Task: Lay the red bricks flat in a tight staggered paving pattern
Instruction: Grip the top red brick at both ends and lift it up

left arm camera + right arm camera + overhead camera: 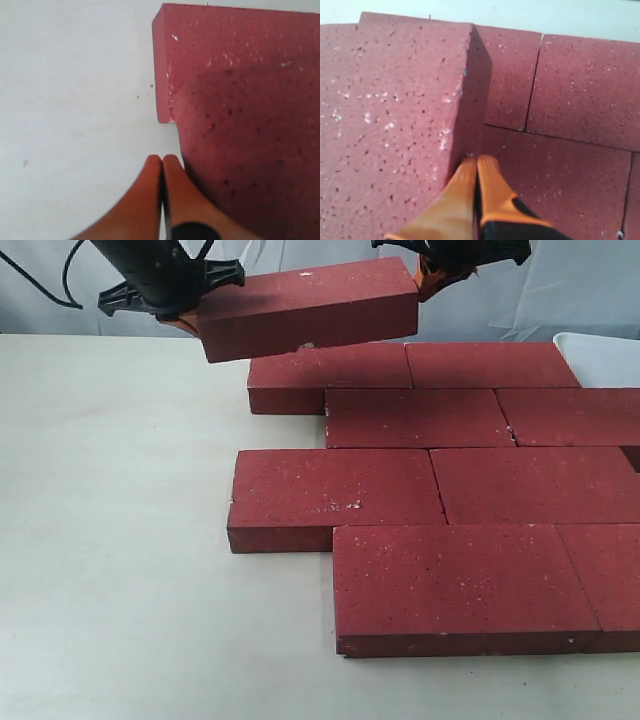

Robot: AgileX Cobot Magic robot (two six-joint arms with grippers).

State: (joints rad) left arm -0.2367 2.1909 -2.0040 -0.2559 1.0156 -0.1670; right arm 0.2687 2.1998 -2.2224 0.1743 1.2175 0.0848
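We are squeezing one red brick (310, 308) aloft between two tools: the left tool (161, 160) and right tool (477, 161), each fully closed, are pressing against its ends. Below them, eight more bricks (420, 418) are lying on the surface (110, 500) in four staggered pairs.

the raised brick (310, 310) hides part of the back row (480, 365); right-hand bricks (610, 580) and a white tray (605, 358) run off frame.

Brick (310, 302) above back row (485, 366)
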